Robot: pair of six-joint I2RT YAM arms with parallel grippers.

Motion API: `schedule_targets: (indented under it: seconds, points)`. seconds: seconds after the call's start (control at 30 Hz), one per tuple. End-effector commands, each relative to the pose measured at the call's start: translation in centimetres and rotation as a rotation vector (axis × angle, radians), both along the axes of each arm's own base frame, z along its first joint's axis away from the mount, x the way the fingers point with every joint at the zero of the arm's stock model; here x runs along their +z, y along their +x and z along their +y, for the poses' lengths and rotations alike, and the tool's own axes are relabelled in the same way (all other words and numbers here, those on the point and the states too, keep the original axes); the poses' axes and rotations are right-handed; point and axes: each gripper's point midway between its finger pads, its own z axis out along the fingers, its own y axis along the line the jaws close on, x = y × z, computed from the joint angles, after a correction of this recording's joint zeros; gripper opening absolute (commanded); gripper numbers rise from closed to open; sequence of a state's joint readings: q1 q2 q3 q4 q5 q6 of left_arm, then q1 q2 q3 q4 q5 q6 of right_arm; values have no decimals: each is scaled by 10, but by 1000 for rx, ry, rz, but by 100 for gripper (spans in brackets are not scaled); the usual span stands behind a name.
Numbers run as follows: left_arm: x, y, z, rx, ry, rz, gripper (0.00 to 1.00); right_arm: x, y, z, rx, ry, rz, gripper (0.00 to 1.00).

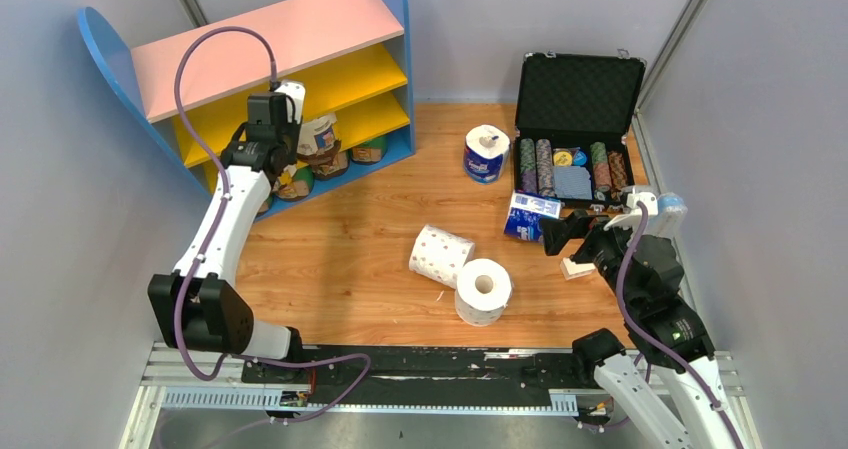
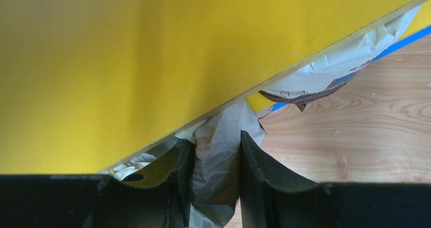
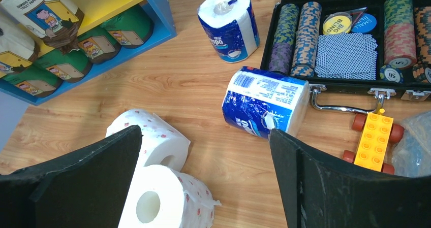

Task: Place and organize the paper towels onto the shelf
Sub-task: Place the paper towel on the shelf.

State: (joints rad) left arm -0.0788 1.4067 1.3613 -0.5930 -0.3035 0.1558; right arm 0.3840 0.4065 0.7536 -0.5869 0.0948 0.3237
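The shelf (image 1: pixel 270 34) stands at the back left, with several green- and cream-wrapped paper towels on its bottom tier (image 3: pixel 127 30). My left gripper (image 1: pixel 285 134) is at the shelf front. It is shut (image 2: pixel 216 139) on the crumpled wrap of a cream-wrapped roll (image 2: pixel 218 162) just below a yellow board (image 2: pixel 127 60). Two bare white rolls (image 1: pixel 440 254) (image 1: pixel 483 291) lie mid-table. A blue-white roll (image 1: pixel 487 154) stands upright and another (image 1: pixel 530 217) lies on its side. My right gripper (image 1: pixel 565 231) hovers open (image 3: pixel 203 134) above the table between the white rolls (image 3: pixel 162 197) and the lying blue roll (image 3: pixel 264 103).
An open black case (image 1: pixel 580 89) with poker chip stacks (image 3: pixel 297 35) sits at the back right. A yellow toy brick car (image 3: pixel 373 141) and a clear plastic bag (image 3: pixel 414 141) lie before it. Grey walls close in both sides.
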Motion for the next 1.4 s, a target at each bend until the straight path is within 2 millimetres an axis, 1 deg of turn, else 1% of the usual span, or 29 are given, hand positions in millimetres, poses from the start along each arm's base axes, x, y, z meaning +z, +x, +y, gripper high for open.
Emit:
schedule_targets:
  seconds: [0.0,0.03,0.07,0.17,0.3,0.4,0.43,0.47,0.5,0.53,0.63,0.73,0.8,0.9,1.1,1.23,1.33,1.37]
  points:
    - [27,22,15,25,69,-139,42,9,2,1,3,8,-35,100]
    - [29,21,16,29,67,-149,44,9,2,1,4,9,-36,100]
    - [29,22,16,30,65,-161,48,9,2,1,3,9,-36,100]
    - [40,18,16,33,62,-207,55,8,3,1,3,8,-33,100]
    - [49,13,20,48,74,-257,59,8,3,1,2,9,-32,100]
    - [61,8,22,57,75,-314,59,8,3,2,5,8,-32,100]
    - [61,8,22,58,77,-330,59,8,3,2,5,8,-31,100]
    - [65,5,23,61,78,-348,59,8,3,2,4,8,-30,100]
    - [65,5,23,62,81,-362,58,8,3,2,4,9,-32,100]
    - [70,3,24,65,83,-380,57,8,3,2,3,10,-32,100]
    - [78,0,26,69,95,-423,49,8,3,1,-1,11,-33,100]
    - [82,1,26,64,102,-445,42,9,2,0,-2,13,-37,100]
    - [82,3,26,59,106,-461,39,9,2,1,1,14,-38,100]
    - [72,6,26,46,127,-464,36,10,1,0,-1,14,-43,100]
    - [65,12,26,16,191,-510,34,11,1,0,-3,17,-47,100]
    - [65,13,29,13,232,-524,41,11,0,0,1,17,-46,100]
    - [74,10,28,4,236,-549,49,12,0,0,-1,19,-50,100]
    - [76,9,27,-4,234,-553,54,12,0,0,0,20,-51,100]
